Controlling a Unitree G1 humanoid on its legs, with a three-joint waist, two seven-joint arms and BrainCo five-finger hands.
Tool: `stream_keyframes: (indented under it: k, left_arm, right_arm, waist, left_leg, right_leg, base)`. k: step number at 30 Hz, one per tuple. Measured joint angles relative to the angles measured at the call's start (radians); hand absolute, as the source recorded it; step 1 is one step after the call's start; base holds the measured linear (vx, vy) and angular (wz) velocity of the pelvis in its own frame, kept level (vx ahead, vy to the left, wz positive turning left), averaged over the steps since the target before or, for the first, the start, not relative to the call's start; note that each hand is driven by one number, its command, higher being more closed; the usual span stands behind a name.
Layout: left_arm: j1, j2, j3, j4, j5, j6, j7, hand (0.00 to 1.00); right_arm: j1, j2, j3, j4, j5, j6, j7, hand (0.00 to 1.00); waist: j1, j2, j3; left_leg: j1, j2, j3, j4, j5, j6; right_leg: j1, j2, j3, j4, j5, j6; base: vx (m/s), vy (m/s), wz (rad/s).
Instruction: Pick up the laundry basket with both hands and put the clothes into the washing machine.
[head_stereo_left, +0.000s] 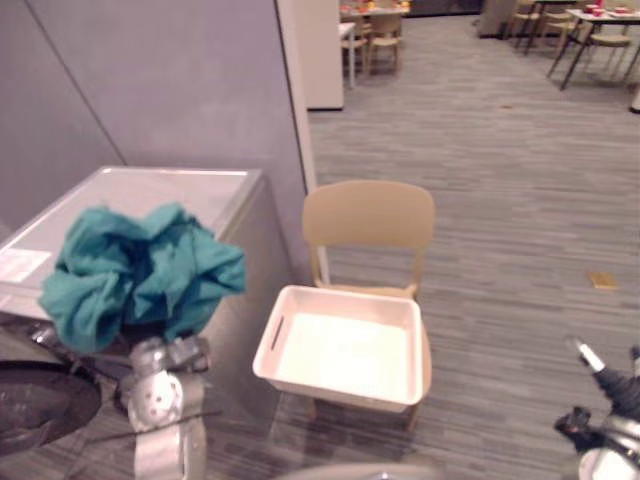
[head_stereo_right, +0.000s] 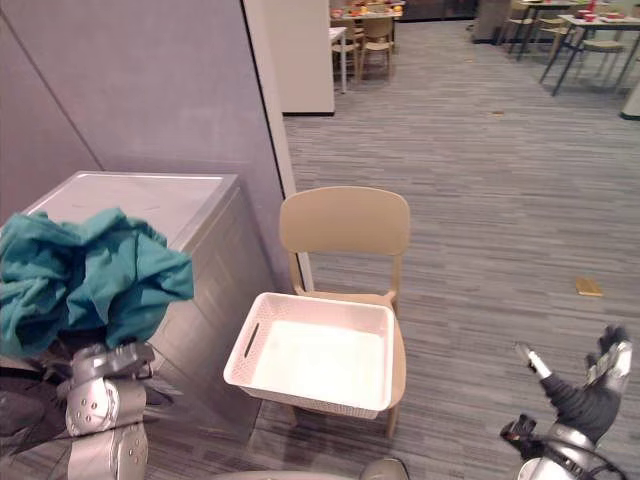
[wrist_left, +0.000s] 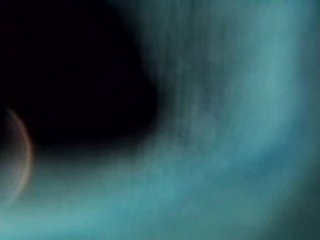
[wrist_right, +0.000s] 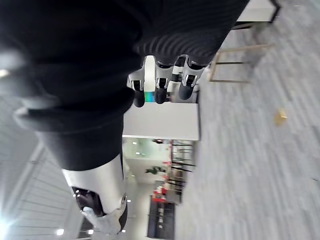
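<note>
A bundle of teal clothes (head_stereo_left: 140, 272) is held up at the left on top of my left hand (head_stereo_left: 165, 358), which is buried under the cloth; teal cloth (wrist_left: 225, 125) also covers the left wrist view. Just below it lies the dark round open door (head_stereo_left: 40, 402) of the washing machine (head_stereo_left: 170, 190), a white-topped box against the wall. The white laundry basket (head_stereo_left: 340, 350) sits empty on a beige chair (head_stereo_left: 370, 215). My right hand (head_stereo_right: 588, 392) hangs low at the right, away from the basket, its fingers (wrist_right: 161, 89) straight and holding nothing.
A grey partition wall (head_stereo_left: 170, 90) stands behind the machine. Striped grey carpet (head_stereo_left: 500, 170) stretches to the right and back. Tables and chairs (head_stereo_left: 590, 35) stand far off. A small tan scrap (head_stereo_left: 603, 280) lies on the floor.
</note>
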Motion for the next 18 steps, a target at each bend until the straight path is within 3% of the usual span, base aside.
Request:
stream_keyframes:
  k: [4,6,18]
  left_arm:
    - [0.122,-0.059,0.047,0.039,0.038,-0.005,0.026,1.00]
    - [0.149,-0.075,0.074,0.145,0.037,-0.005,0.044,1.00]
    - [0.144,-0.087,0.159,0.740,0.034,0.043,0.038,1.00]
  right_arm:
    - [0.011,0.000,0.038,0.180,0.089,0.001,0.000,0.00]
    - [0.011,0.000,0.034,0.296,0.115,0.003,0.000,0.00]
    - [-0.108,-0.042,-0.026,0.933,0.222,0.040,-0.009,0.00]
  waist:
    - [0.006,0.003,0.001]
    - [0.030,0.002,0.001]
    - [0.056,-0.041,0.007]
  left_leg:
    - [-0.013,-0.010,-0.034,0.010,-0.009,0.010]
    - [-0.015,-0.010,-0.044,0.010,-0.009,0.011]
    - [-0.038,-0.026,-0.104,0.044,-0.009,0.012]
  right_leg:
    - [0.006,-0.023,-0.033,0.028,-0.028,0.000]
    - [0.008,-0.025,-0.042,0.031,-0.035,0.000]
    - [0.051,-0.062,-0.117,0.044,-0.054,0.013]
  base:
    - [-0.01,0.001,0.28]
    - [-0.01,-0.005,0.14]
    - [0.02,0.003,0.19]
